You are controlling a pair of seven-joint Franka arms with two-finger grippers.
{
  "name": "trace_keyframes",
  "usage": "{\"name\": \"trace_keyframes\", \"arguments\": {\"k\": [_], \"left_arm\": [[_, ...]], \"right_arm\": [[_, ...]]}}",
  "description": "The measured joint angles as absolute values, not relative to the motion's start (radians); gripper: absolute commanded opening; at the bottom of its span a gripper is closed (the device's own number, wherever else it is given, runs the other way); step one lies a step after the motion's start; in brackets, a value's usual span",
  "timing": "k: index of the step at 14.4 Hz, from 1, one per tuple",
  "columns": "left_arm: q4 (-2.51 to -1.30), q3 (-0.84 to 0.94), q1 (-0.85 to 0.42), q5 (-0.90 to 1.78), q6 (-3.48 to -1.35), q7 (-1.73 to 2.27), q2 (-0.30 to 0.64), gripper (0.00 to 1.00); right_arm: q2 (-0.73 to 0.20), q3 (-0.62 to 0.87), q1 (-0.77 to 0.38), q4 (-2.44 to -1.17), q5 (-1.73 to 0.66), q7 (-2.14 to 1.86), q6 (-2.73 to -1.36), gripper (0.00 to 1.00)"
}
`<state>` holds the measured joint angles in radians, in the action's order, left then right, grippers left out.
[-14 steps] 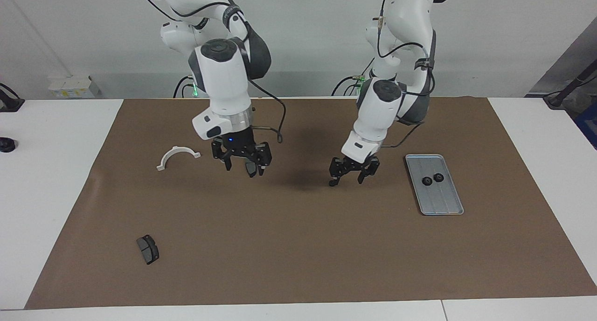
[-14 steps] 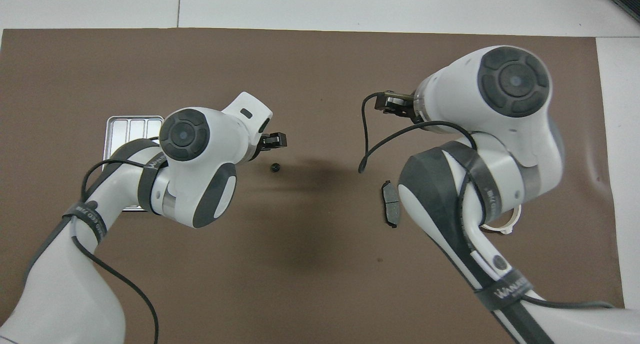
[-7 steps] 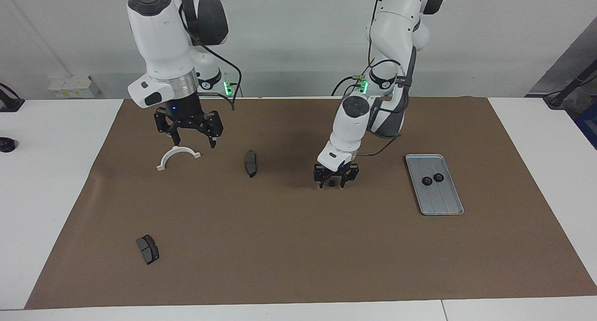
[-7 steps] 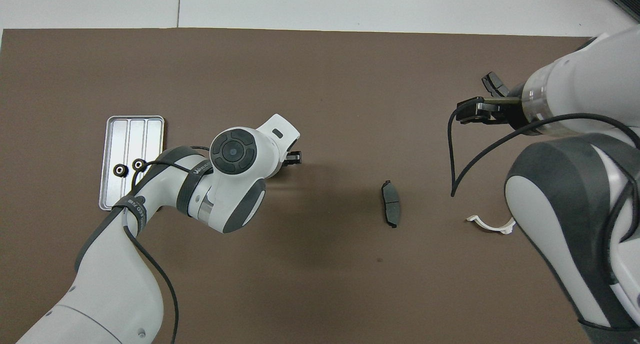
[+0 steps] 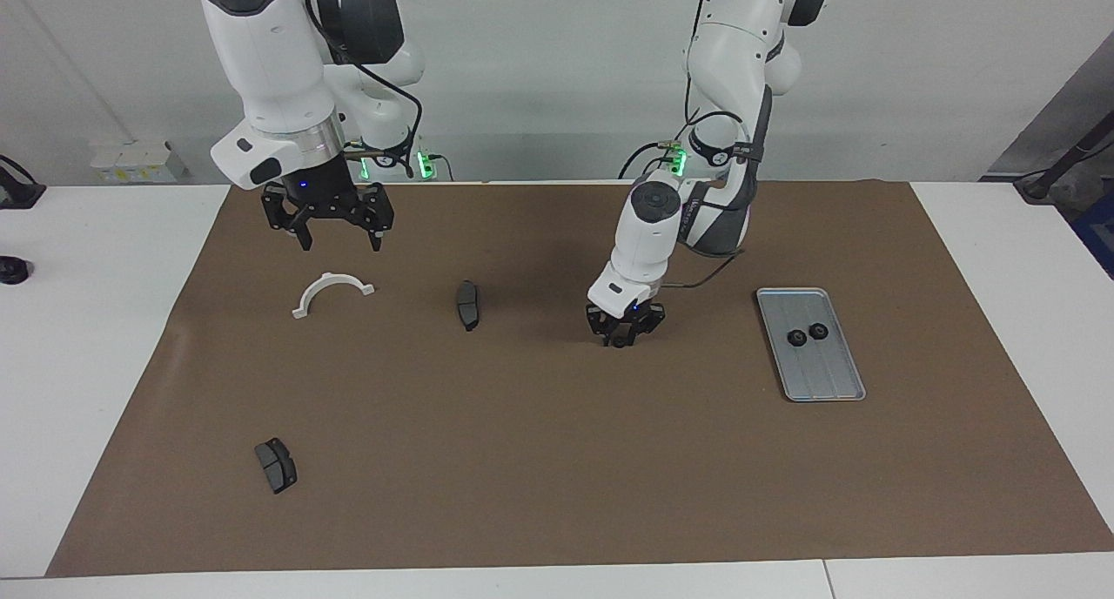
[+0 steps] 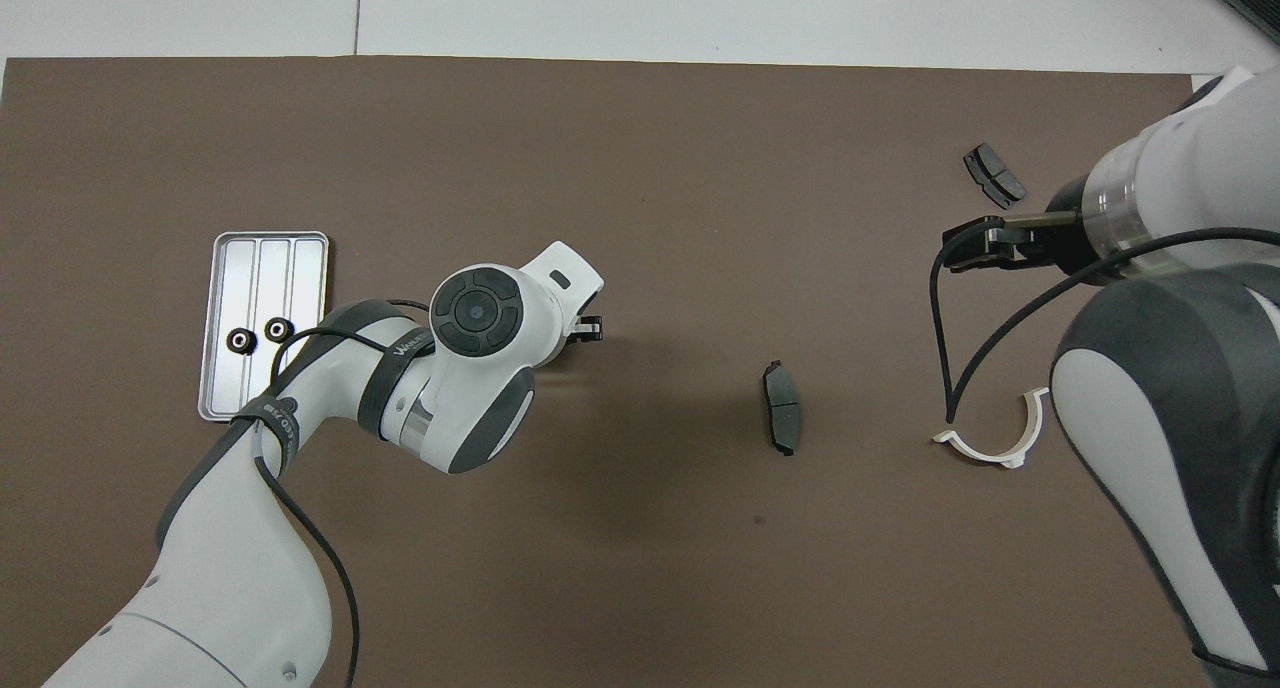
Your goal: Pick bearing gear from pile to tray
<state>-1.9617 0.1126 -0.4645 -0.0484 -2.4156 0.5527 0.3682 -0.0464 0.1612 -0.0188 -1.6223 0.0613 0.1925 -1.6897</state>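
DONE — two bearing gears (image 5: 806, 334) in tray (image 5: 835, 388) | ACTIVE — left gripper (image 5: 620, 338) closing on third gear (image 5: 619, 342) | right gripper (image 5: 336, 237) spread, waiting

Left arm strap (image 6: 408, 346): pale lettering on the dark band near the wrist; it seems to start "WANK", the rest can't be made out.
Left arm lower strap (image 6: 270, 423): more pale lettering, too small to read.
Anything else: no readable labels, numbers or signs on the table (image 6: 640, 118) or the parts.
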Motion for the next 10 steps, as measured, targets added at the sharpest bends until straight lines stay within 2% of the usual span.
{"name": "trace_keyframes", "arguments": {"k": [5, 7, 10], "left_arm": [[-1.961, 0.112, -0.468, -0.051, -2.396, 0.553, 0.365, 0.02], [-1.949, 0.108, -0.466, -0.051, -2.389, 0.554, 0.365, 0.00], [-1.854, 0.094, -0.426, -0.051, -2.300, 0.555, 0.366, 0.00]], "right_arm": [[-0.038, 0.161, -0.017, -1.635, 0.038, 0.186, -1.644, 1.00], [-0.021, 0.161, -0.006, -1.659, 0.016, 0.164, -1.644, 1.00], [0.011, 0.161, 0.002, -1.701, 0.009, 0.154, -1.658, 1.00]]}}
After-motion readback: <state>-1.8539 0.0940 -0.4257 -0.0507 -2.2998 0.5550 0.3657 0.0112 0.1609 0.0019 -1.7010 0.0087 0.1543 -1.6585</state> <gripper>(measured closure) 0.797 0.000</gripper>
